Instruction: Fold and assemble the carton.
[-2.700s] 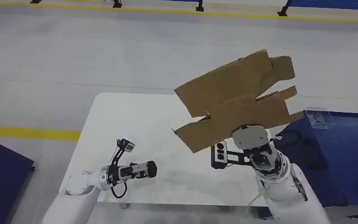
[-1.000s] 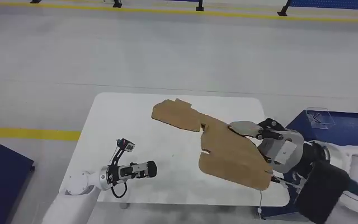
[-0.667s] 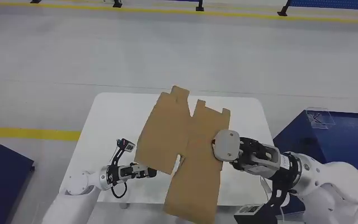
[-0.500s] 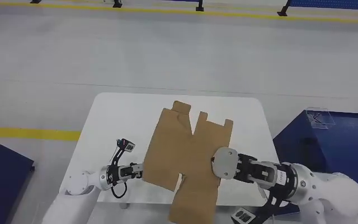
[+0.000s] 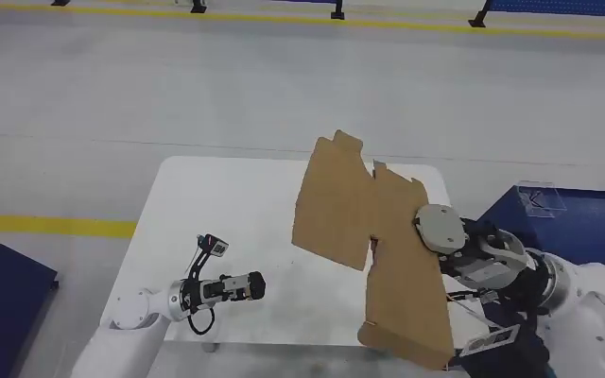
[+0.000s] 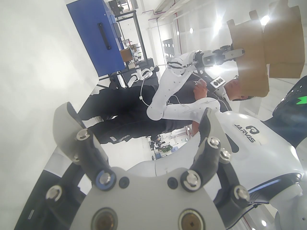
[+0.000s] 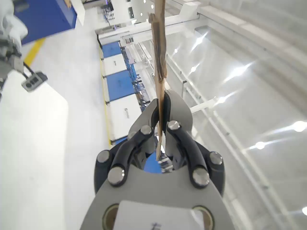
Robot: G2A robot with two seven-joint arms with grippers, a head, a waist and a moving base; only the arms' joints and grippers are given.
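A flat brown cardboard carton (image 5: 369, 227) hangs in the air above the right half of the white table (image 5: 217, 208). My right gripper (image 7: 160, 101) is shut on the carton's edge (image 7: 159, 56), seen edge-on in the right wrist view. In the top view that gripper (image 5: 430, 229) holds the sheet near its right side. The left wrist view shows the carton (image 6: 261, 56) far off, held up by the right arm. My left gripper (image 6: 141, 123) stands open with nothing between its fingers, low near the table's front left (image 5: 248, 283).
A blue cabinet (image 5: 544, 236) stands right of the table with a clear plastic box (image 5: 539, 198) on it. A blue cabinet (image 6: 100, 32) also shows in the left wrist view. A person (image 6: 134, 111) in dark clothes stands behind the robot.
The right arm has swung the carton around: it was already held high over the table half a second ago and is now turned and further to the right at about the same height. The left arm has kept still.
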